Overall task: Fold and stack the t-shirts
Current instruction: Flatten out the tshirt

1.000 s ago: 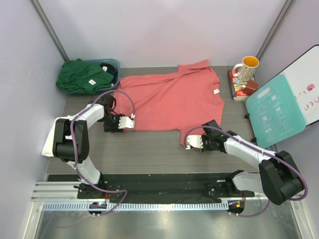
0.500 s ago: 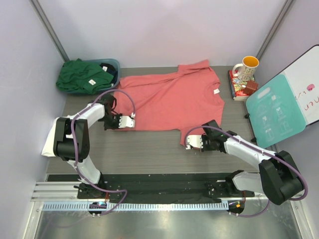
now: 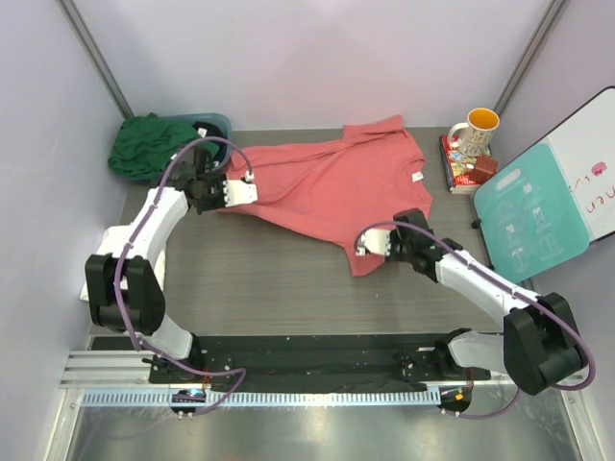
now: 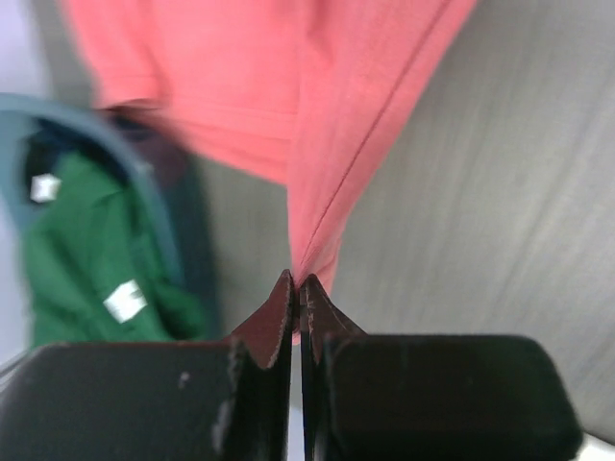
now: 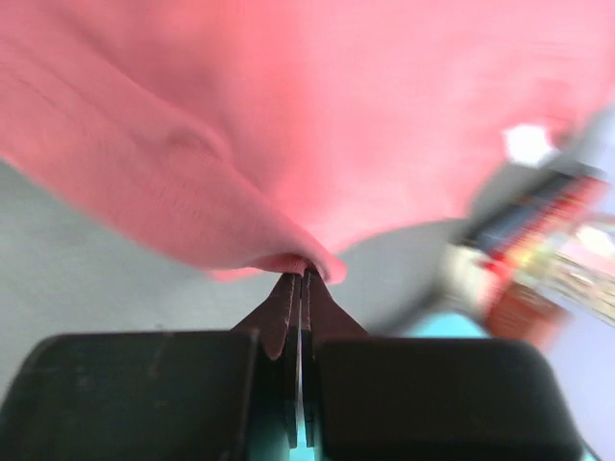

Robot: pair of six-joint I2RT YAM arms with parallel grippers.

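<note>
The near strip of table (image 3: 259, 288) lies bare — room to pass. The red shirt (image 3: 327, 187) covers the middle. The tub (image 3: 223, 123) with the green shirt (image 3: 144, 144) blocks the far left corner — mug (image 3: 473, 133), books (image 3: 459, 171) and a tilted board (image 3: 528, 216) crowd the right.

Soft, even light fills the overhead view; the red shirt (image 3: 327, 187) and the table (image 3: 269, 288) are sharp, with only faint shadows under the arms and a dull sheen on the metal sheet (image 3: 307, 432) at the near edge. Both wrist views are blurred. In the left one the green shirt (image 4: 67, 250) is soft and smeared, and the black fingers (image 4: 274, 322) are dark, nearly featureless. In the right one the red shirt is smeared, its white label (image 5: 527, 144) and the books (image 5: 538, 230) mere streaks
</note>
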